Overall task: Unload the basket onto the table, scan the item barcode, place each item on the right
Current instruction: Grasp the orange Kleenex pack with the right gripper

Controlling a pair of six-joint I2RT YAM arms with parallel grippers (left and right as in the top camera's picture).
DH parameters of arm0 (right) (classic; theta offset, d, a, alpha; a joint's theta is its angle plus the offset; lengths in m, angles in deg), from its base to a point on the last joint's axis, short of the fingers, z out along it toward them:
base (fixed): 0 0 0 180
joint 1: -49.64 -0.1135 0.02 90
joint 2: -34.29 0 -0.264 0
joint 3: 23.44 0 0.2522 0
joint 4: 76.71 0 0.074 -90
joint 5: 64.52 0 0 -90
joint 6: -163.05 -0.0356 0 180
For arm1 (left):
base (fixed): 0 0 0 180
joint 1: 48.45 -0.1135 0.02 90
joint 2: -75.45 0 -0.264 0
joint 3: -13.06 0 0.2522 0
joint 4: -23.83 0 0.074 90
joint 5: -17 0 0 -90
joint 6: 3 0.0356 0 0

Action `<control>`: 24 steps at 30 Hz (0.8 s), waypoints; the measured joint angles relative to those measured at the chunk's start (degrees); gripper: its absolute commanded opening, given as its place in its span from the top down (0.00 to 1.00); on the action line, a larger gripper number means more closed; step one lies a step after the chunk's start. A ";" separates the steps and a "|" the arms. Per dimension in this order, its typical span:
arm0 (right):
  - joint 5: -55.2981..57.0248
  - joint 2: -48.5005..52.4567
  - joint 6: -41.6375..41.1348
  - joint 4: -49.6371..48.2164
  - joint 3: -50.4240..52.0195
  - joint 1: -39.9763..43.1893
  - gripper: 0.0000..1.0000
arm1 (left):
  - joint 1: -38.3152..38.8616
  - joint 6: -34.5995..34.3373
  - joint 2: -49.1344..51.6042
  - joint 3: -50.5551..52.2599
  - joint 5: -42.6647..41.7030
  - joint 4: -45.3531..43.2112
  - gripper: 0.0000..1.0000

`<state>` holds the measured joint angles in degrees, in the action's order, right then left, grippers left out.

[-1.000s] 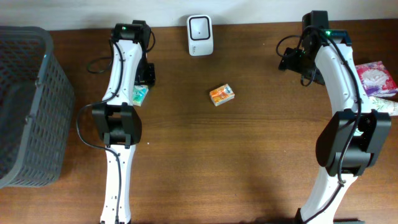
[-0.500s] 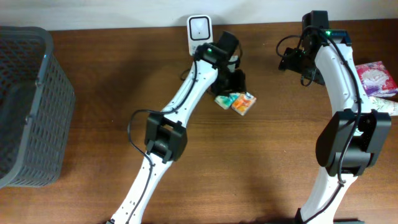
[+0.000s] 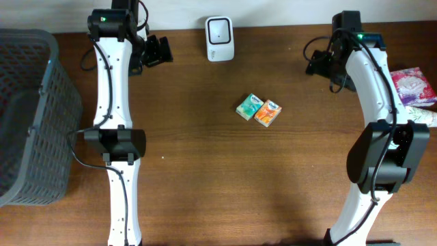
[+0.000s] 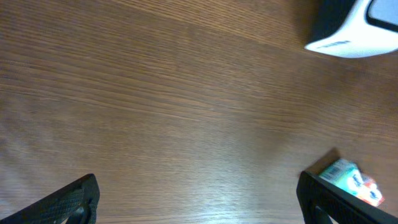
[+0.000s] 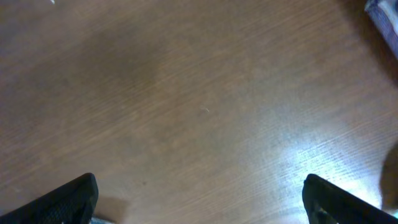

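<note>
Two small items lie side by side mid-table: a green box (image 3: 249,107) and an orange box (image 3: 268,113). The white barcode scanner (image 3: 219,39) stands at the back edge. My left gripper (image 3: 162,52) hovers open and empty at the back left, well away from the boxes. In the left wrist view the left gripper (image 4: 199,205) has its jaws wide apart over bare wood, with the scanner (image 4: 357,28) at top right and the green box (image 4: 348,179) peeking past the right finger. My right gripper (image 3: 315,66) (image 5: 202,202) is open and empty at the back right.
A grey mesh basket (image 3: 31,116) fills the left side of the table. Pink and white packets (image 3: 413,85) lie at the right edge. The left arm's base (image 3: 123,145) and the right arm's base (image 3: 308,244) stand toward the front.
The left gripper carried the green box to the orange box, let it go and opened, then swung back to the far left. The orange box shifted slightly right. The right arm stayed put.
</note>
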<state>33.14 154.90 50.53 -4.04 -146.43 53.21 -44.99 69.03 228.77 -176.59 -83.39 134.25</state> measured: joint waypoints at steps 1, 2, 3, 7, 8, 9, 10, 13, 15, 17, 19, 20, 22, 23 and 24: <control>-2.78 0.00 0.02 0.48 0.00 0.00 0.01 | 0.09 0.24 0.00 0.00 0.94 -0.02 0.01; -7.02 0.00 -0.02 1.14 0.00 0.02 0.01 | 0.11 0.28 0.00 0.00 1.42 -0.02 0.01; -11.17 0.00 0.00 3.02 -0.02 -0.02 0.01 | 0.11 0.44 0.00 0.00 1.77 -0.02 0.01; -19.17 0.13 -0.04 13.14 0.96 -2.38 0.01 | 0.11 0.46 0.00 0.00 2.14 -0.02 0.01; -20.06 0.13 -0.98 12.81 3.34 -3.10 0.12 | 0.11 0.46 0.00 0.00 2.14 -0.02 0.01; -23.65 0.92 -1.62 9.46 9.07 -3.63 0.21 | 0.11 0.46 0.00 0.00 2.16 -0.04 0.01; -26.77 0.85 -1.20 4.79 11.74 -3.61 0.30 | 0.11 0.48 0.00 0.00 2.19 -0.02 0.01; -37.03 1.27 0.24 -5.46 20.24 -3.61 0.32 | 0.11 0.48 0.00 0.00 2.32 0.02 0.01; -39.52 1.27 -0.70 -10.25 22.77 -3.61 0.44 | 0.11 0.46 0.00 0.00 2.32 0.00 0.01; -40.59 1.25 -2.29 -13.55 25.00 -3.61 0.55 | 0.11 0.46 0.00 0.00 2.32 0.00 0.01; -41.40 1.25 -3.21 -16.28 26.60 -3.61 0.61 | 0.11 0.48 0.00 0.04 2.32 0.00 0.01; -42.47 1.16 -3.63 -17.81 27.52 -3.56 0.73 | 0.11 0.46 0.00 0.04 2.32 0.02 0.01; -43.78 1.05 -4.52 -21.42 29.79 -3.56 0.96 | 0.11 0.48 0.00 0.04 2.32 0.02 0.01; -43.58 1.03 -4.70 -21.97 30.25 -3.67 0.96 | 0.11 0.48 0.00 0.04 2.32 0.02 0.01; -43.87 1.05 -4.83 -22.23 30.62 -3.69 0.96 | 0.11 0.46 0.00 0.04 2.32 0.00 0.01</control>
<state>-10.73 155.95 45.70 -26.27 -115.81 49.52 -44.88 69.48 228.77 -176.55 -81.08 134.25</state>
